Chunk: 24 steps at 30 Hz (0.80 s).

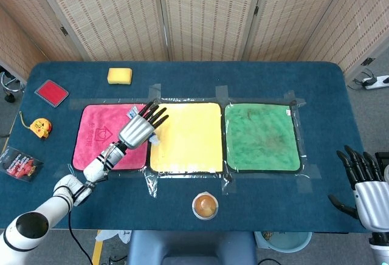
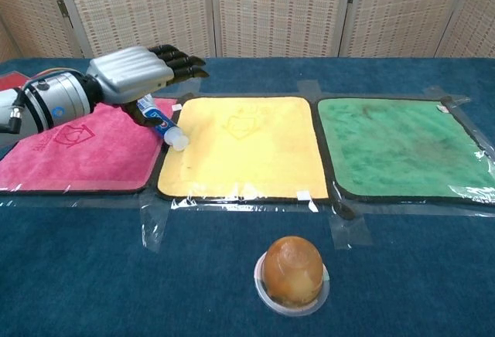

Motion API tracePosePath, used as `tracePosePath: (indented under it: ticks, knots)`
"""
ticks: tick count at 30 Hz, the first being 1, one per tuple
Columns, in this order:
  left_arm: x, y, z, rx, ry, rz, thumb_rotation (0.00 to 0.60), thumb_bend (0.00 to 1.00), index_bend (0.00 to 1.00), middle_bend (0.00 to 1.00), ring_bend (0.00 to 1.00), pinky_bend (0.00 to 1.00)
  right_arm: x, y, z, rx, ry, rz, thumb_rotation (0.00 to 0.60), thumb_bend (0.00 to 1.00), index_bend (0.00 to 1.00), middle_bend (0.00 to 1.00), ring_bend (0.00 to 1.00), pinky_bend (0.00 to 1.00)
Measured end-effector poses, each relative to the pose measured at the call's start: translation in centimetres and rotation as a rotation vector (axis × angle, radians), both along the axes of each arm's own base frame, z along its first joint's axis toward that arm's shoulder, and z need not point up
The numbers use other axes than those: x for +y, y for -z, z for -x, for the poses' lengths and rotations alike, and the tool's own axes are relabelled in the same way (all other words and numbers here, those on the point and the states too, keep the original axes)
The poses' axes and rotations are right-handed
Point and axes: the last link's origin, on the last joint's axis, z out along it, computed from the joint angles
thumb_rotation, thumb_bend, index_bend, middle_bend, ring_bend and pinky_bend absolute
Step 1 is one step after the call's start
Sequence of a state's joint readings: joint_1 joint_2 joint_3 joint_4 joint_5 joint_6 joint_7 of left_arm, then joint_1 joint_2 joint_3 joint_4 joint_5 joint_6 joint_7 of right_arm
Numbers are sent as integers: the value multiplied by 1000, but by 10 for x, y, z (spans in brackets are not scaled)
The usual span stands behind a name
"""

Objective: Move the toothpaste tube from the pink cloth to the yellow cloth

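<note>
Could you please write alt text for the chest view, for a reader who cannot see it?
The left hand holds a toothpaste tube cap-down over the seam between the pink cloth and the yellow cloth. A green cloth lies to the right, and a domed cup sits in front.

A pink cloth (image 1: pixel 100 143), a yellow cloth (image 1: pixel 188 137) and a green cloth (image 1: pixel 262 137) are lying on a dark blue table (image 1: pixel 194 79). A white-and-blue toothpaste tube (image 2: pixel 161 121) is showing under the silver, black-fingered left hand (image 2: pixel 143 70).
</note>
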<state>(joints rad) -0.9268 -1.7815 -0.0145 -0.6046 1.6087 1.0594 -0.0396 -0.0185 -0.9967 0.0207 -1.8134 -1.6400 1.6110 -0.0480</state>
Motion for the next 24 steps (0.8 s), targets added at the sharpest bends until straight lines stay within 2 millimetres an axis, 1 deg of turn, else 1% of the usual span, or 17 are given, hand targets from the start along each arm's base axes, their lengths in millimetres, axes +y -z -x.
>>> tracePosePath:
  ticks: [2,5,11,15,19,24]
  knots:
    - [2,-11,3,-12,-14,-20,600,328,78,27,14,34,0,0,1,-2,0,-1,600,207,43,50,69,29]
    - [4,-21,15,10,-48,-48,600,328,83,27,14,38,1,1,2,-7,0,-4,600,206,43,50,69,29]
    - [10,-30,40,67,-138,-84,600,328,88,27,16,37,0,2,3,-10,-4,-9,600,207,43,50,69,29]
    - [17,-32,51,107,-190,-105,600,328,89,27,16,35,0,2,3,-7,-5,-11,600,207,43,50,70,29]
    - [24,-28,52,138,-217,-117,600,328,89,27,16,35,1,2,2,-5,-3,-8,600,207,43,50,69,29]
    - [34,-21,43,163,-227,-125,600,328,90,27,16,34,4,1,2,-4,2,-4,600,207,43,50,69,29]
